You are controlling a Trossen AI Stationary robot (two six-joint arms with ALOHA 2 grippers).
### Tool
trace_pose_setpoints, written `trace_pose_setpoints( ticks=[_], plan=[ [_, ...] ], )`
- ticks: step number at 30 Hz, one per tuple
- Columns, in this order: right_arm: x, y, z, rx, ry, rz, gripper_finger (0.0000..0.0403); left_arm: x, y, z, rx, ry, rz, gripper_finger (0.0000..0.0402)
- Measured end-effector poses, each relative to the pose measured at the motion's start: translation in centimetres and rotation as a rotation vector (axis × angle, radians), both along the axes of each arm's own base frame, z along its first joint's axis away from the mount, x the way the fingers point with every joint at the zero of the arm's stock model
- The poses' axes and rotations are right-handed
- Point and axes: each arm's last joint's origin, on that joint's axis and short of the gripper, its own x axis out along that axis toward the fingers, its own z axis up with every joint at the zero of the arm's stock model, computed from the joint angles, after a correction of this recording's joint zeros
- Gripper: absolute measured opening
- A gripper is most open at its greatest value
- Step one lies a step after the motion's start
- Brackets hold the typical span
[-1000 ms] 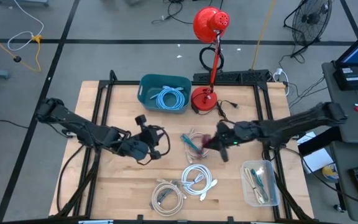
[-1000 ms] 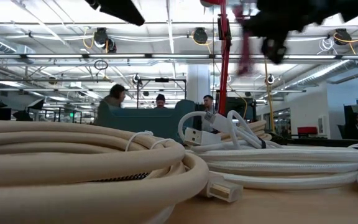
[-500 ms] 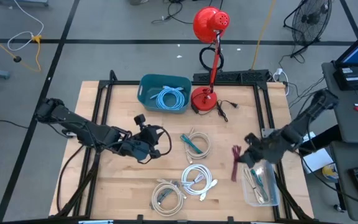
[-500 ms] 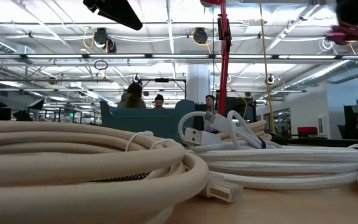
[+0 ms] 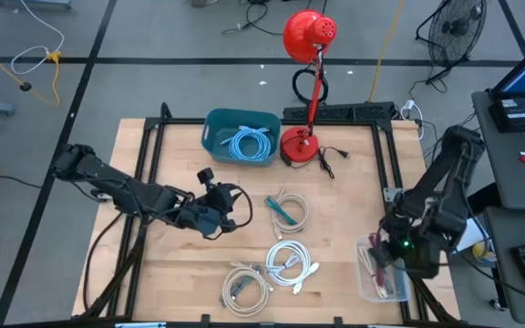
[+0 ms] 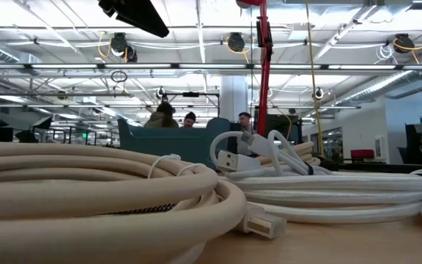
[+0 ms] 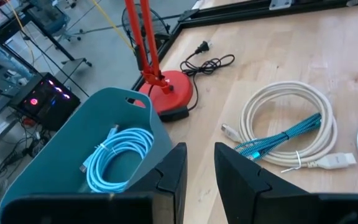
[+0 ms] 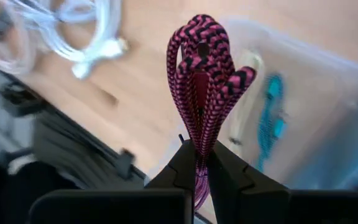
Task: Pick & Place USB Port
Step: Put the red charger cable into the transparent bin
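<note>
My right gripper (image 5: 383, 259) (image 8: 202, 154) hovers over the clear plastic bin (image 5: 368, 290) (image 8: 316, 93) at the table's near right corner, shut on a bundle of pink-and-black braided cable (image 8: 204, 68) (image 5: 377, 266). My left gripper (image 5: 236, 208) (image 7: 198, 168) waits open above the table's middle, holding nothing and facing the teal bin (image 5: 215, 128) (image 7: 55, 162). A light blue cable coil (image 5: 249, 143) lies in that bin. A white cable with a teal cable across it (image 5: 285, 211) (image 7: 291, 134) lies flat on the table. My right gripper pinches the folded pink-and-black cable bundle between its two fingers (image 8: 185, 163), several strands together, just below the loops (image 8: 201, 132). The loops stick out past the fingertips. The bundle is lifted clear, above the clear bin.
The clear bin holds other cables, one of them teal (image 8: 271, 121). Two white cable coils (image 5: 292, 262) (image 5: 247, 284) lie near the table's near edge and fill the low view's foreground (image 6: 108, 191). A red desk lamp (image 5: 299, 144) stands at the far edge.
My right gripper has carried the pink-and-black cable from the table's middle toward the near right corner and now hangs over the clear bin. It stayed shut on the cable throughout. The cable has left the low view.
</note>
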Motion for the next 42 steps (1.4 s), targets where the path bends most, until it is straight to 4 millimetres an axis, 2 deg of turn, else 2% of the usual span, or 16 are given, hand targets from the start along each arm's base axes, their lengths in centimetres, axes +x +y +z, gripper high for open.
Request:
trace_pose_setpoints(
  ticks=[3, 6, 17, 27, 30, 37, 42],
  plan=[
    [0.3, 0.8, 0.2, 0.027, 0.014, 0.005, 0.0013, 0.0, 0.0, 0.0, -0.001, 0.002, -0.002, 0.0085],
    [0.8, 1.3, -0.6, 0.026, 0.014, -0.009, 0.0013, 0.0, 0.0, 0.0, -0.001, 0.001, -0.002, 0.0085],
    [0.9, 1.6, -2.7, -0.076, 0.126, -0.009, 0.0013, 0.0, 0.0, -0.1, -0.001, 0.007, -0.001, 0.0086],
    [1.5, 2.4, -3.6, -0.054, 0.194, 0.002, 0.0013, 0.0, 0.0, -0.1, -0.001, 0.007, -0.002, 0.0086],
    [1.4, 2.3, -4.6, -0.068, 0.203, 0.000, 0.0013, 0.0, 0.0, -0.1, -0.002, 0.007, -0.003, 0.0086],
    [1.4, 2.2, -8.5, -0.003, 0.167, 0.005, 0.0013, 0.0, 0.0, -0.1, -0.011, 0.010, -0.014, 0.0086],
    [1.3, 2.0, -9.6, 0.015, 0.161, 0.009, 0.0013, 0.0, 0.0, -0.1, -0.011, 0.009, -0.014, 0.0086]
  ],
)
